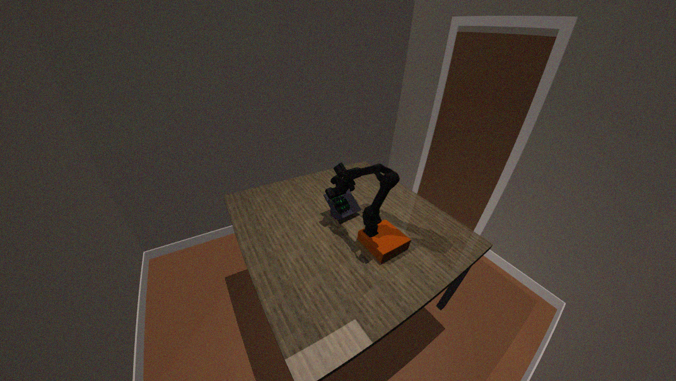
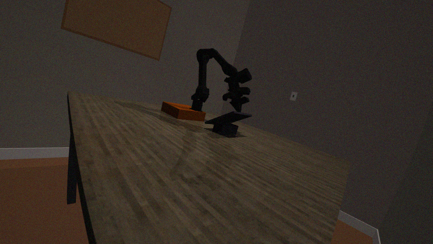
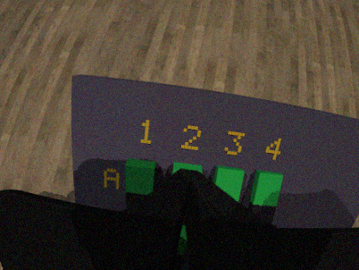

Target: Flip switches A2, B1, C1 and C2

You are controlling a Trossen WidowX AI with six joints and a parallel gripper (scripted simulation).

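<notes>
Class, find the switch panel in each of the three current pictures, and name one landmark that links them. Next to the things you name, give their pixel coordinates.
Top: the switch panel (image 1: 351, 211) (image 2: 229, 116) (image 3: 179, 105) sits near the middle, beyond the orange base (image 1: 395, 242) (image 2: 190, 114).
Exterior: right of centre, seen edge-on, tilted on its dark support.
Wrist: across the lower half, partly hidden by the end effector (image 1: 329, 195) (image 2: 240, 110) (image 3: 187, 178).
Shared landmark: the wood-grained tabletop (image 1: 293, 246) (image 2: 181, 169) (image 3: 179, 36).
</notes>
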